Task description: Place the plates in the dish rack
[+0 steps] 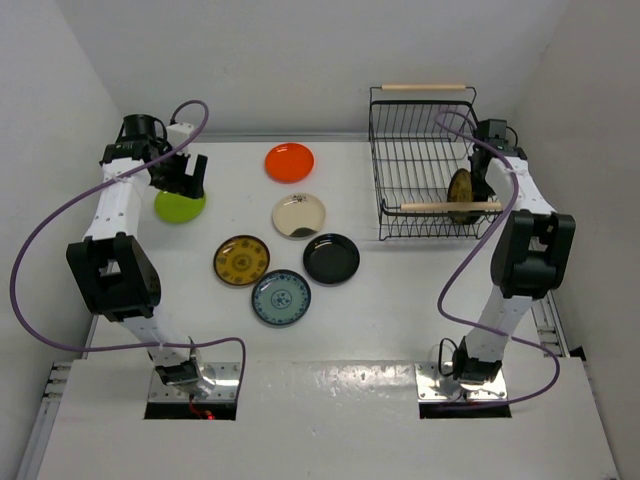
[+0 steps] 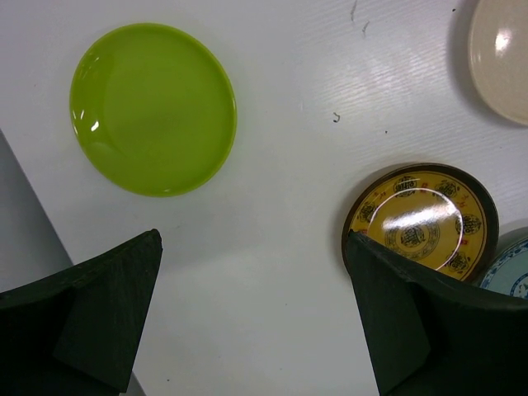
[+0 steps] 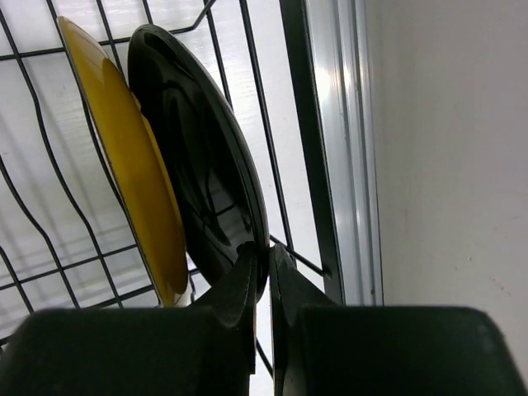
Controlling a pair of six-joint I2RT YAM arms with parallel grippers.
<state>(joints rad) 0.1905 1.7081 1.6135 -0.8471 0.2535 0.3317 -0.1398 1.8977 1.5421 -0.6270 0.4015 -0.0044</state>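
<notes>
My right gripper (image 3: 262,257) is shut on the rim of a glossy black plate (image 3: 198,148). The plate stands on edge in the black wire dish rack (image 1: 420,140), at its right end, next to a yellow plate (image 3: 124,165). My left gripper (image 2: 253,239) is open and empty, hovering over bare table just near the lime green plate (image 2: 153,107). Flat on the table lie the lime plate (image 1: 180,207), an orange-red plate (image 1: 289,162), a cream plate (image 1: 298,215), a yellow-brown patterned plate (image 1: 241,260), a second black plate (image 1: 331,258) and a blue-grey patterned plate (image 1: 281,298).
The rack stands at the back right with wooden rod handles at its far (image 1: 423,87) and near (image 1: 450,207) ends. White walls close in the left, back and right. A metal rail (image 3: 342,124) runs along the rack's right side.
</notes>
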